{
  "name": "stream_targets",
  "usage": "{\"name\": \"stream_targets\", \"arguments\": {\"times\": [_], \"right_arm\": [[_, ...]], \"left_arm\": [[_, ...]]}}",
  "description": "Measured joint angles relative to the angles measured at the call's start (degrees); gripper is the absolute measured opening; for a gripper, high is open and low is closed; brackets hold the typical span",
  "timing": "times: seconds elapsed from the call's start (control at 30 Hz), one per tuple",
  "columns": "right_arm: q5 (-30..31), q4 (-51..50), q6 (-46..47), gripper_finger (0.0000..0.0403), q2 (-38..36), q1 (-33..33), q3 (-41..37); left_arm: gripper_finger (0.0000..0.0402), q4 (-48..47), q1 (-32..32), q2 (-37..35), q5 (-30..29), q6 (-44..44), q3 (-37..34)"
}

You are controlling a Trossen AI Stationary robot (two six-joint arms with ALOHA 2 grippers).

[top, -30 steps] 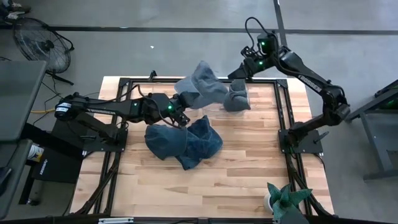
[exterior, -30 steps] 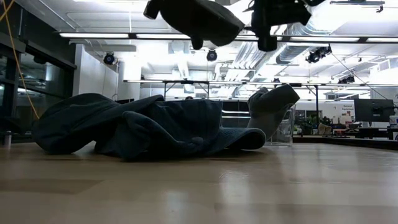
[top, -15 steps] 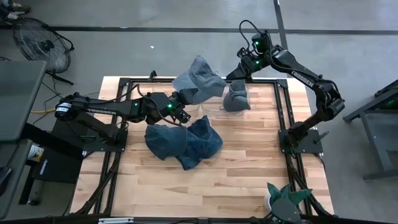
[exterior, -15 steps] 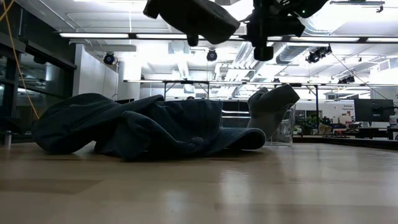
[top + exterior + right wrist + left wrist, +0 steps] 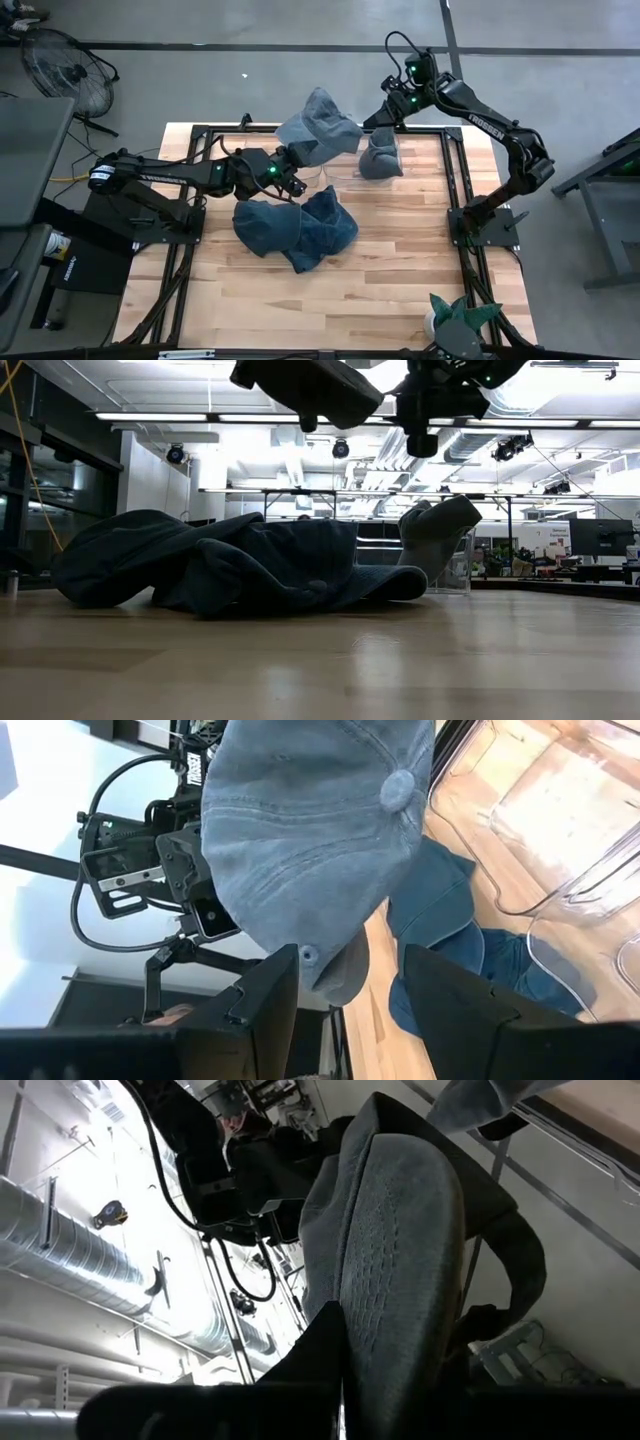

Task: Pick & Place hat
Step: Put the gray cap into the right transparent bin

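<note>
Hat (image 5: 318, 128) is picked and held in the air over the table's far edge, clamped in the closed left gripper (image 5: 297, 160). Placing remains. Right gripper (image 5: 372, 122) hovers beside it, fingers apart, empty. Below: clear bin (image 5: 345, 170), another grey hat (image 5: 380, 155), heap of blue hats (image 5: 295, 228) crowding the drop.

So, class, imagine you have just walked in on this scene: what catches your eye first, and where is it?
First, the grey-blue cap held up above the table's far edge, pinched in the shut left gripper. The right gripper hangs open just beside it, facing the cap. Below, a heap of dark blue hats lies mid-table, and another grey hat sits in a clear container near the far edge.
</note>
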Motion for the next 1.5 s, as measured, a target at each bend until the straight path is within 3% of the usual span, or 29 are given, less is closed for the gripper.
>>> {"name": "stream_targets", "arguments": {"times": [0.53,0.77,1.2,1.33,1.5], "right_arm": [[1.7,4.1,3.6,0.0177,0.0,5.8,0.0],[3.2,11.8,9.4,0.0177,0.2,5.7,0.0],[1.9,12.4,9.8,0.0174,0.3,6.5,0.0],[1.3,12.4,9.1,0.0152,0.3,6.5,0.0],[-0.2,12.4,7.9,0.0098,0.3,6.5,0.0]], "left_arm": [[0.0004,1.6,0.8,1.9,0.0,0.0,0.0],[0.0004,2.2,0.7,1.8,0.9,0.0,0.0],[0.0004,4.5,0.7,1.8,1.1,-0.1,0.0],[0.0004,4.5,0.7,1.8,0.9,-0.3,0.0],[0.0004,4.5,0.7,1.8,0.9,-0.4,0.0]]}}
